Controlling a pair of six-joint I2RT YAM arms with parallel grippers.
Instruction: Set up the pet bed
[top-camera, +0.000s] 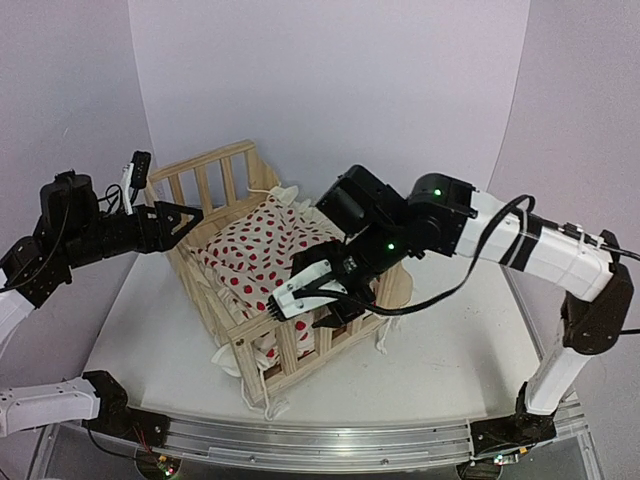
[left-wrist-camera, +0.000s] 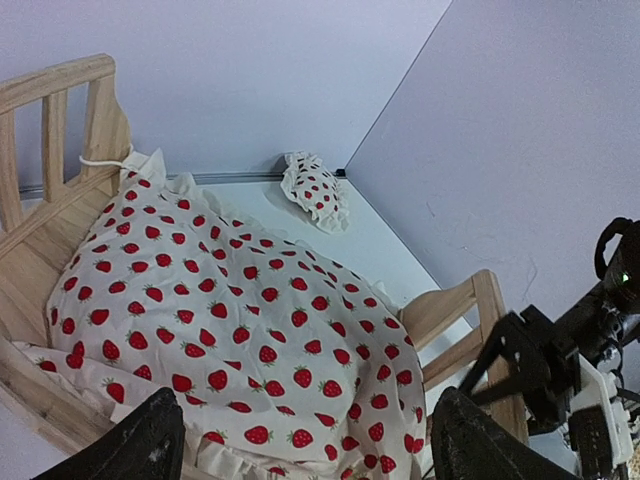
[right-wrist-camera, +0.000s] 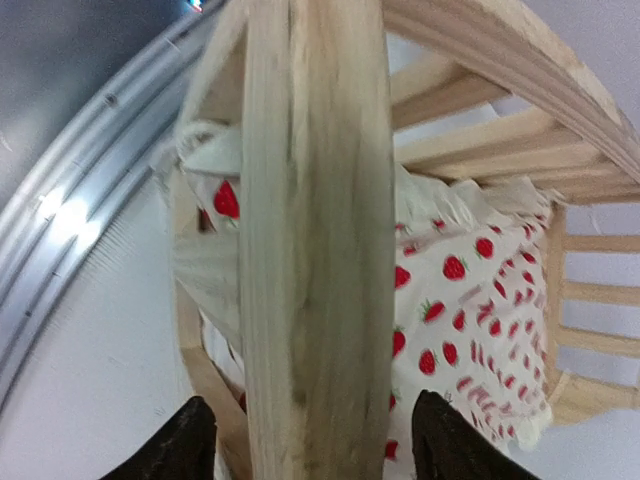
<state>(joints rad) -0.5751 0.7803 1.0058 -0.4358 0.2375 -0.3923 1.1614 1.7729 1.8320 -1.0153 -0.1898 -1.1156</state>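
Note:
The pet bed (top-camera: 205, 162), a light pine frame with slatted rails, stands mid-table with its strawberry-dotted ruffled cushion (top-camera: 262, 245) bunched inside. My left gripper (top-camera: 192, 215) hovers open at the bed's left rail. In the left wrist view its fingers (left-wrist-camera: 150, 440) are spread wide above the cushion (left-wrist-camera: 230, 300). My right gripper (top-camera: 302, 308) straddles the front rail. In the right wrist view that rail (right-wrist-camera: 315, 250) runs between the fingers (right-wrist-camera: 190, 445), and there is a gap on each side, so the right gripper (right-wrist-camera: 315, 445) is open.
A small separate strawberry-dotted pillow (left-wrist-camera: 315, 190) lies on the table by the back wall corner. Tie strings (top-camera: 275, 408) trail off the bed's front corner. The metal table edge (right-wrist-camera: 70, 230) runs close in front. Walls enclose the back and both sides.

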